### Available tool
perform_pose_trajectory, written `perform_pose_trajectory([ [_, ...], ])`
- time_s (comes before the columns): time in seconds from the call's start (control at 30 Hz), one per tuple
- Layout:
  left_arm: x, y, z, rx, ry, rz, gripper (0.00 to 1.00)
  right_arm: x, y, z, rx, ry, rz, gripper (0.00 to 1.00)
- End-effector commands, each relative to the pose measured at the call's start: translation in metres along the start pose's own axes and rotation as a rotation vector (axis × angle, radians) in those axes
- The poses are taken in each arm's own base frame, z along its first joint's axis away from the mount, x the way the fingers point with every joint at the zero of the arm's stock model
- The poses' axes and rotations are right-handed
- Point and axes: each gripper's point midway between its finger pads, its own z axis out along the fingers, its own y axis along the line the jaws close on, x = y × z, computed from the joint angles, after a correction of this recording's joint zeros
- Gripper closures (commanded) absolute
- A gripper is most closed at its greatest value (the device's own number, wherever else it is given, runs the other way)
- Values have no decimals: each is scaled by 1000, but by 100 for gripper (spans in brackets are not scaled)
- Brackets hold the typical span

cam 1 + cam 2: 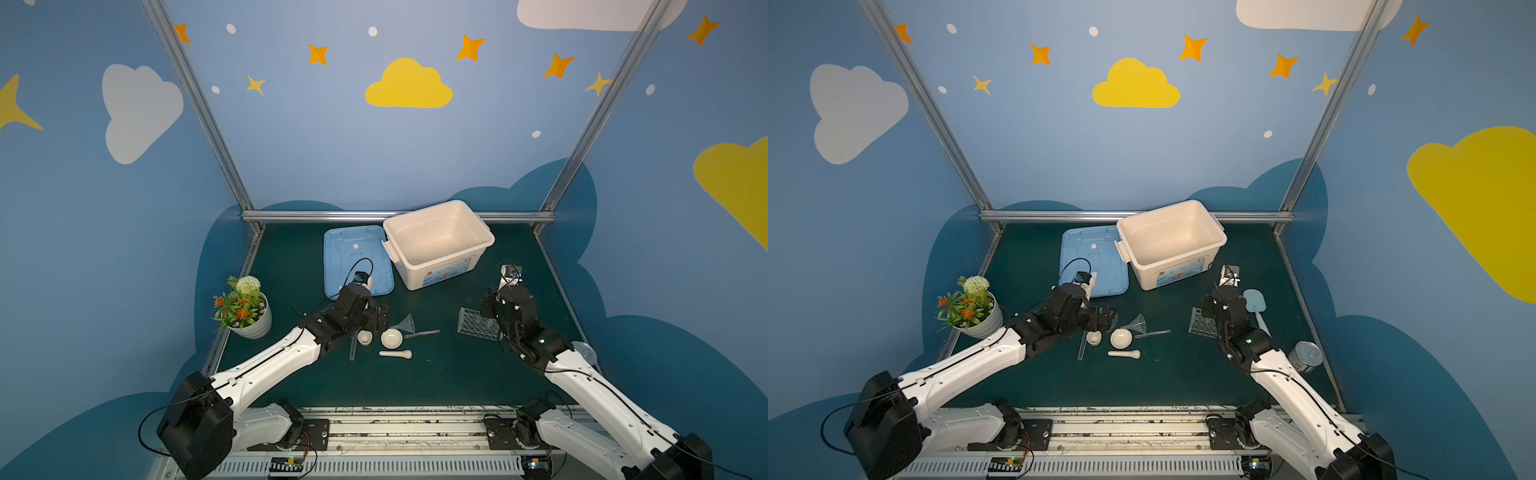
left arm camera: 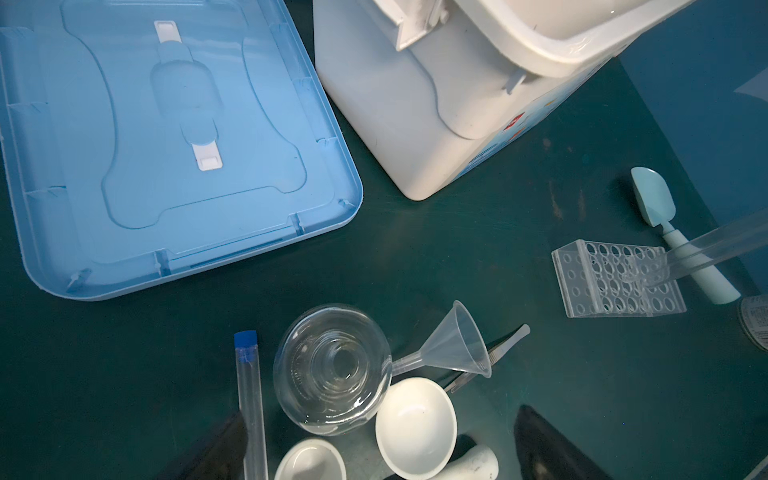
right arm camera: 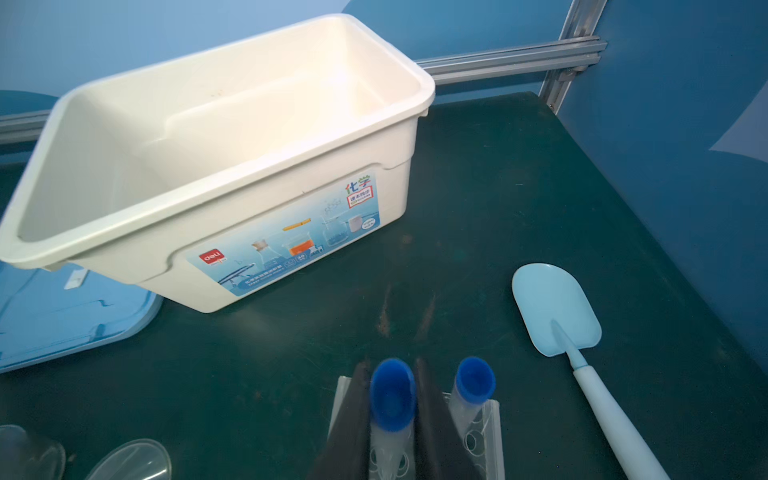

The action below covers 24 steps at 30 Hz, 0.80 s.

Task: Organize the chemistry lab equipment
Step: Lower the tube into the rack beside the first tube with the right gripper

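My right gripper (image 3: 392, 399) is shut on a blue-capped test tube (image 3: 392, 392), holding it upright over the clear rack (image 3: 492, 432). A second tube (image 3: 473, 382) stands in the rack beside it. My left gripper (image 2: 382, 457) hangs open above a cluster on the mat: clear flask (image 2: 332, 370), funnel (image 2: 457, 345), white mortar (image 2: 415, 428), small cup (image 2: 311, 461), pestle (image 2: 473, 461), thin rod (image 2: 498, 353) and a third tube (image 2: 250, 399) lying flat. In both top views the left wrist hides the flask, and the rack (image 1: 473, 324) shows under the right wrist.
The open white bin (image 1: 436, 241) stands at the back, its blue lid (image 1: 357, 262) flat beside it. A potted flower plant (image 1: 243, 303) sits at the left edge. A pale blue scoop (image 1: 1256, 305) and a tin can (image 1: 1306, 357) lie right of the rack.
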Motion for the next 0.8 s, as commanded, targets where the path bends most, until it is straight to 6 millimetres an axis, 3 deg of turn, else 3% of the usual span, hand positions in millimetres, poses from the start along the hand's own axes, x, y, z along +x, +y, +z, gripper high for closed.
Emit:
perform_pose_trajectory([
  [0.0,7,5,2,-13,17,-12,0,-10,-1,0,16,-58,-5,98],
  [0.5,10,8,2,-15,20,-23,0,-7,2,9,24,-65,-18,98],
  [0.77,10,9,2,-13,20,-28,0,4,1,14,32,-28,-35,99],
])
